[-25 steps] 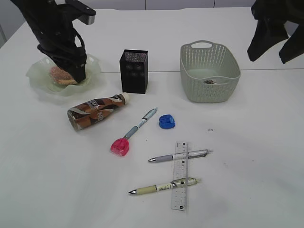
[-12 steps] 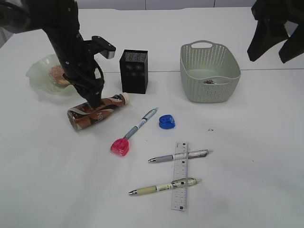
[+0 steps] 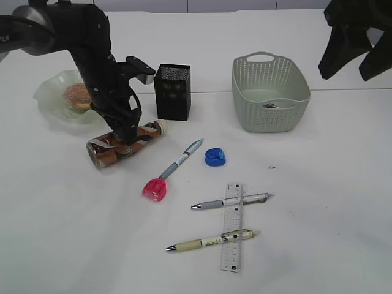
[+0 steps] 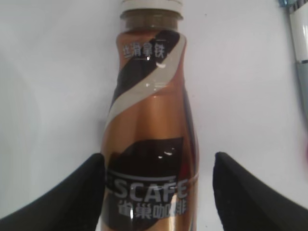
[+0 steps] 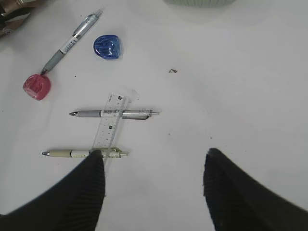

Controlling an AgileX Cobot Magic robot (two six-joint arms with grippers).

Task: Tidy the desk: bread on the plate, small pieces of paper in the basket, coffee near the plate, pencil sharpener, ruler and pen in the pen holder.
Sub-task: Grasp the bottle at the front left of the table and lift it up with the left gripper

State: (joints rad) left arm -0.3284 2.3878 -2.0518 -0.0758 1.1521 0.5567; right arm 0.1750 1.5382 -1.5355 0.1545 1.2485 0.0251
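The left tool (image 3: 127, 138) hangs over the coffee (image 3: 122, 144), its fingers (image 4: 67, 197) spread on either side of the lying bottle and not closed on it. The coffee lies on the table (image 3: 318, 214) just below the plate (image 3: 52, 101), which holds the bread (image 3: 78, 95). The right tool (image 5: 154, 192) is open and empty above the ruler (image 5: 109, 126) and pens, well clear of the basket (image 3: 269, 92).

item 1: tiny dark speck (image 3: 271, 166), slightly curled, lying alone on bare white and well apart from anything else; too small to tell what it is made of. item 2: pale grey panelled backdrop (image 3: 184, 5), a narrow strip along the top of the exterior view, divided by thin dark vertical seams.
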